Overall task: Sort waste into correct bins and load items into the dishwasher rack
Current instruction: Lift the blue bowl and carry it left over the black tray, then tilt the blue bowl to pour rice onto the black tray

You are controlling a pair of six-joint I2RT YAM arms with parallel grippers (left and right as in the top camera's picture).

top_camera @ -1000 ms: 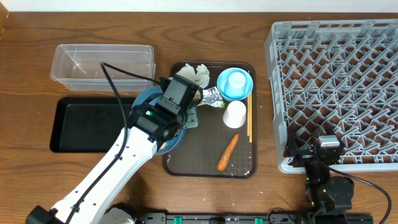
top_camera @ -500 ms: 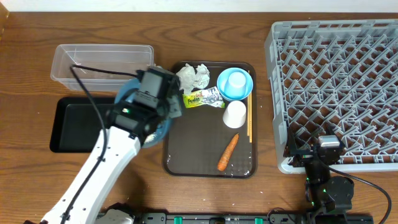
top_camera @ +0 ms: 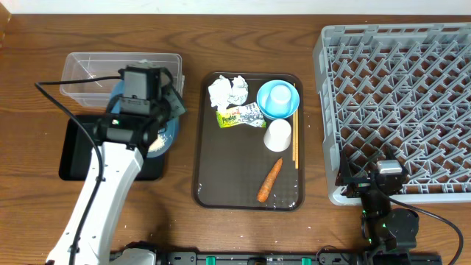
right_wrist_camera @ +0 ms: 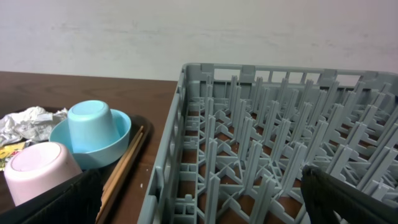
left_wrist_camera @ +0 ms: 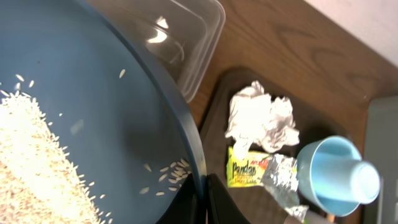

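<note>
Fingers of my left gripper [left_wrist_camera: 202, 199] are clamped on the rim of the large round blue bowl [left_wrist_camera: 93, 112], with white rice grains [left_wrist_camera: 37, 168] heaped inside. The bowl hangs over the shallow black rectangular tray [top_camera: 81, 151], at the edge of the clear plastic rectangular tub [top_camera: 88, 73]. My right gripper [right_wrist_camera: 202, 186] is spread wide and empty, at the near corner of the large grey plastic lattice dishwasher rack [top_camera: 397, 96].

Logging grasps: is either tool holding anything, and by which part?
The left tool grips the large blue bowl, with white rice in it, by its rim. The right tool is open and holds nothing.
</note>
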